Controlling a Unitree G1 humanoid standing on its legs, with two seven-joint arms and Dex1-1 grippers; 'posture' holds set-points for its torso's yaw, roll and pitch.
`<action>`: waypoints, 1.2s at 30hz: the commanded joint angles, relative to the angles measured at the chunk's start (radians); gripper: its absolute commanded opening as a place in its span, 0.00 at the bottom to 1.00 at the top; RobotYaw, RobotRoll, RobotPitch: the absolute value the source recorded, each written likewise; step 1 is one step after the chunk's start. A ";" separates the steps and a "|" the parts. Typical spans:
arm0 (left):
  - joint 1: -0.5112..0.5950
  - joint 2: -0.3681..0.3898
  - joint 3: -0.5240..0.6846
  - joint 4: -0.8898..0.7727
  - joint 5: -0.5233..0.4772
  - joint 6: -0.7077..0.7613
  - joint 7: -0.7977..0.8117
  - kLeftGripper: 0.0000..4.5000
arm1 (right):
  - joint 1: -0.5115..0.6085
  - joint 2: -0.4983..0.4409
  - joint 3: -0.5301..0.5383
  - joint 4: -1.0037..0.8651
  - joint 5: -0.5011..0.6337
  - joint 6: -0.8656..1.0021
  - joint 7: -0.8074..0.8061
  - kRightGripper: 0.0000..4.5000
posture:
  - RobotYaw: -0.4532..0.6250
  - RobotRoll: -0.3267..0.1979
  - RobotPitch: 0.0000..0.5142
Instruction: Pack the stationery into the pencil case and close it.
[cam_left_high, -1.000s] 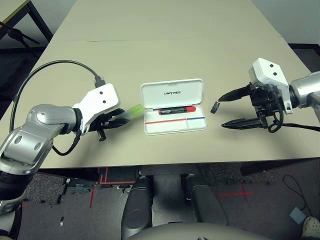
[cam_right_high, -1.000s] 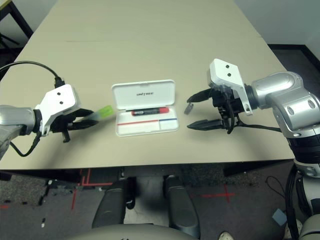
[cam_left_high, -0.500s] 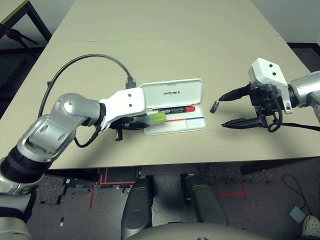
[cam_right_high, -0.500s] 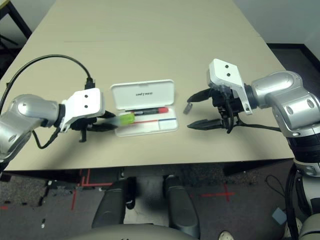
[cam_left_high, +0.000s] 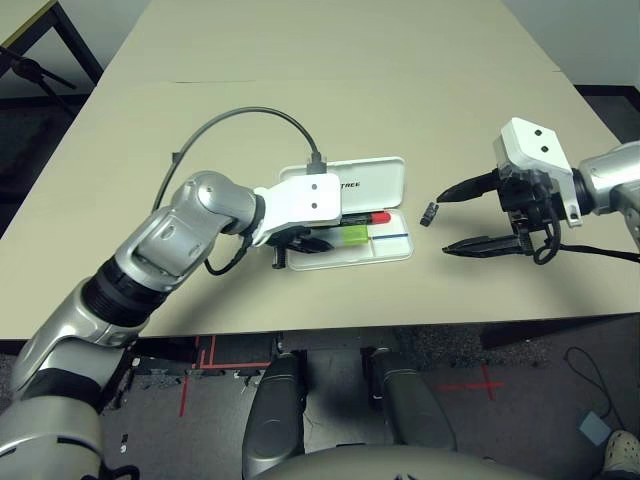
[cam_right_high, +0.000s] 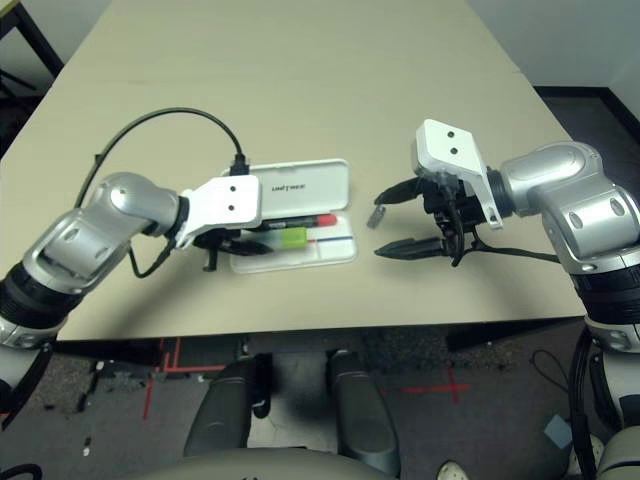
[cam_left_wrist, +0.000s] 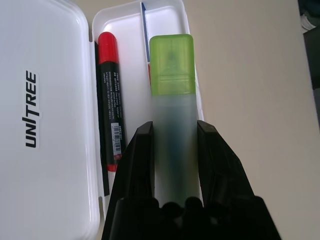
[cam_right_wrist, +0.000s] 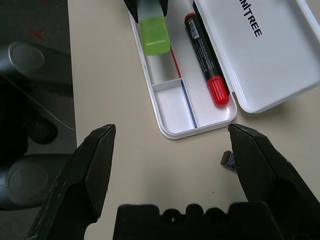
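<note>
The left tool (cam_left_wrist: 172, 145) grips the highlighter (cam_left_wrist: 172, 105) over the open case (cam_left_high: 385, 250) beside the marker (cam_left_high: 365, 217), so it should lower it level before letting go, while the right tool (cam_left_high: 470, 215) waits wide near the clip (cam_left_high: 431, 212).

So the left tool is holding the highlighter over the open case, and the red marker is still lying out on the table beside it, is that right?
Not quite: the marker already lies inside the case, along the hinge side of the tray, as the left wrist view shows. The rest holds: the left tool grips the highlighter over the open case.
</note>
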 joint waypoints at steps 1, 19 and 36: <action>-0.004 -0.020 -0.025 0.024 0.022 -0.016 -0.015 0.24 | 0.012 -0.012 0.007 -0.022 -0.007 0.001 0.002 1.00 | 0.40 0.62 0.36; 0.028 -0.062 -0.027 0.042 0.071 0.008 -0.003 0.41 | 0.010 -0.013 0.016 -0.018 -0.016 -0.002 0.002 1.00 | 0.40 0.62 0.38; 0.095 0.057 0.141 -0.065 -0.007 0.043 -0.014 0.99 | 0.020 -0.039 -0.028 -0.012 0.012 0.029 0.003 1.00 | 0.38 0.62 0.37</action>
